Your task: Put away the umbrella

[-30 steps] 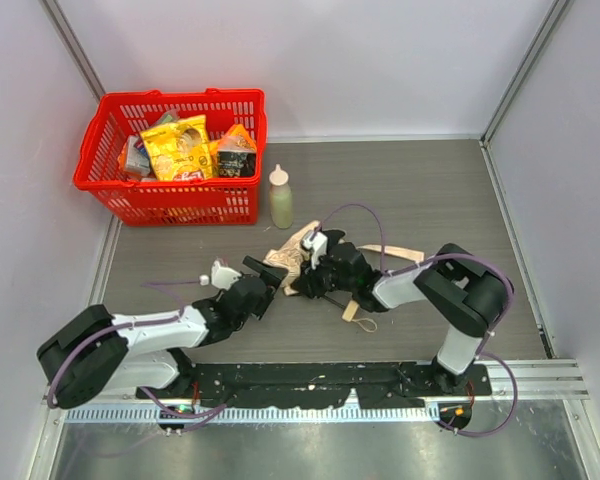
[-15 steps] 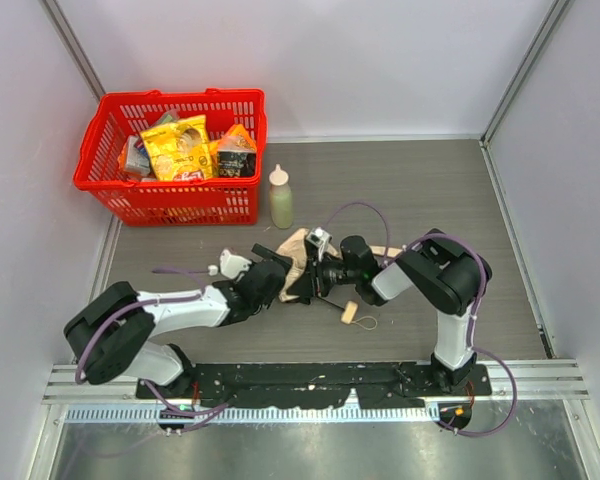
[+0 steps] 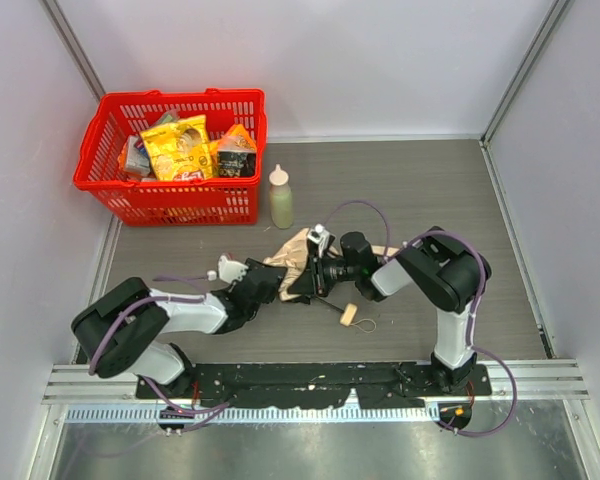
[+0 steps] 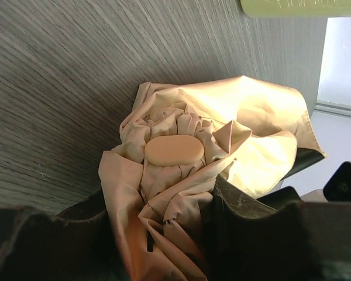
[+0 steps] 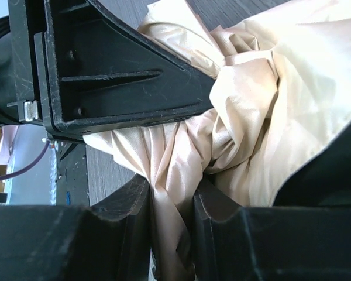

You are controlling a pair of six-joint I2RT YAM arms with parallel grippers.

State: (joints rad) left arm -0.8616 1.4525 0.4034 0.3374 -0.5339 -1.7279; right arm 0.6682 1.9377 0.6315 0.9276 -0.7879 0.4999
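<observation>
The umbrella [image 3: 292,252] lies mid-table as a crumpled beige bundle, its thin black shaft running to a pale knob handle [image 3: 348,314] with a cord loop. My left gripper [image 3: 271,281] meets the bundle from the left. In the left wrist view the fabric [image 4: 181,175], topped by an oval cap, fills the gap of the left gripper [image 4: 158,234], and both fingers press on it. My right gripper [image 3: 306,280] comes from the right. In the right wrist view the right gripper [image 5: 172,228] is shut on a fold of the umbrella [image 5: 251,99], close to the left gripper's black body.
A red basket [image 3: 90,183] with snack packets stands at the back left. A pale green squeeze bottle [image 3: 280,200] stands just right of it, behind the umbrella, and its base shows at the top edge of the left wrist view [image 4: 292,6]. Walls enclose the table.
My left gripper has moved in onto the umbrella's fabric and closed from wide open. The right gripper kept its hold and barely moved.
</observation>
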